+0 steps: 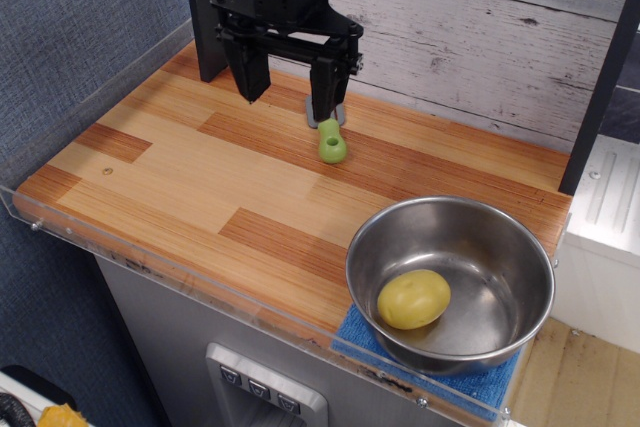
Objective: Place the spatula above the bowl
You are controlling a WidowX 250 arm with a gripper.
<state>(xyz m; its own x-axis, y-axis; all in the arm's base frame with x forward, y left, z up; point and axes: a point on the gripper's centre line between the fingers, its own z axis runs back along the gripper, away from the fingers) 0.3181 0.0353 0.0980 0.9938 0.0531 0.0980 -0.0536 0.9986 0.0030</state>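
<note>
The spatula [331,140] lies on the wooden table top at the back middle. Its lime-green handle points toward me, and its grey head is mostly hidden behind my right finger. The steel bowl [505,257] sits at the front right and holds a yellow potato-like lump [413,298]. My black gripper [289,95] hangs open just behind and left of the spatula, its right finger [324,93] right above the spatula head. It holds nothing.
A blue cloth [361,335] lies under the bowl at the front right corner. A clear plastic rim [150,259] runs along the table's front and left edges. A whitewashed plank wall [480,37] stands behind, with a dark post [603,77] at the right.
</note>
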